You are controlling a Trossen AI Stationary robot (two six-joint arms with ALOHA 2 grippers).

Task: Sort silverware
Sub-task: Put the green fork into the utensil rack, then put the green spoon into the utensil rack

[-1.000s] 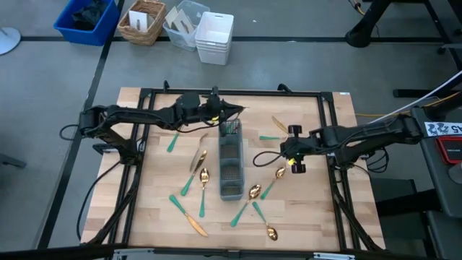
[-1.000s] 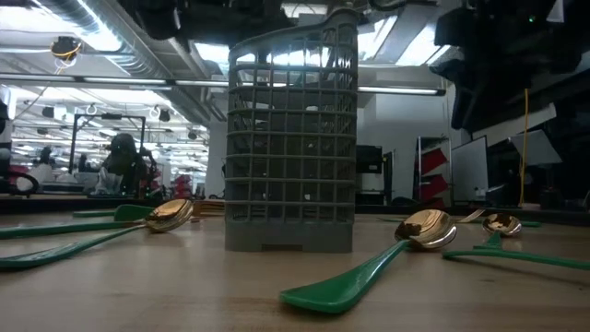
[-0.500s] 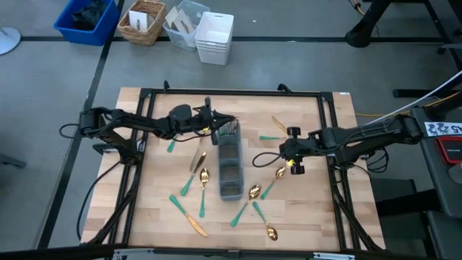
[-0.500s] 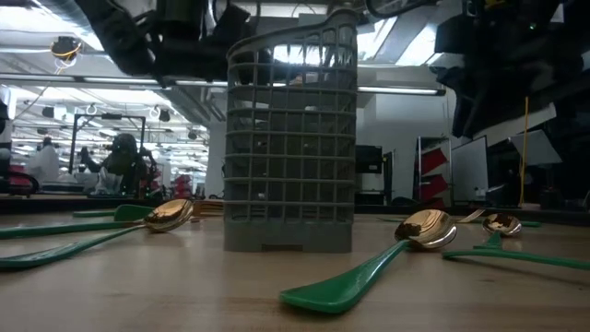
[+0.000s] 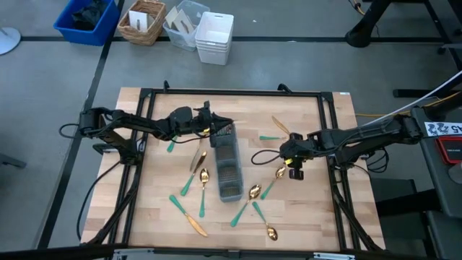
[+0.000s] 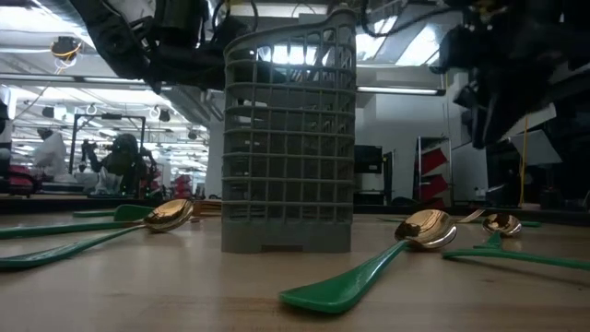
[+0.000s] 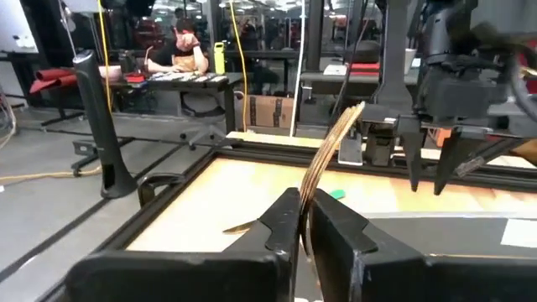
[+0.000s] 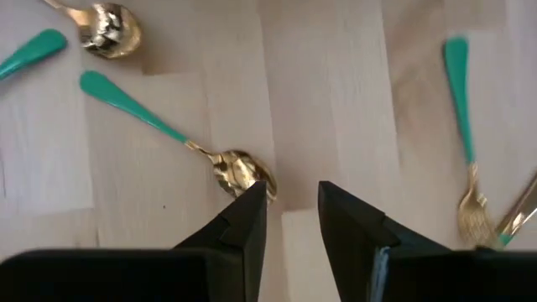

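The left gripper (image 5: 216, 127) pinches a gold knife (image 7: 329, 159) over the caddy's (image 5: 229, 167) far end. The right gripper (image 5: 291, 160) hovers spread above a spoon (image 8: 172, 138). About ten pieces (image 5: 189, 180) lie scattered either side.

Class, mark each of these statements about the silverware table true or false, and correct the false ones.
1. The grey caddy stands on the wooden table. True.
2. The left pincer holds nothing. False: a gold knife stands up between its fingers.
3. The right pincer hovers open above a gold spoon with a green handle. True.
4. All the silverware is already inside the caddy. False: spoons, forks and knives lie scattered on the table on both sides of it.
5. The white bin sits on the table. False: it is on the floor beyond the table.
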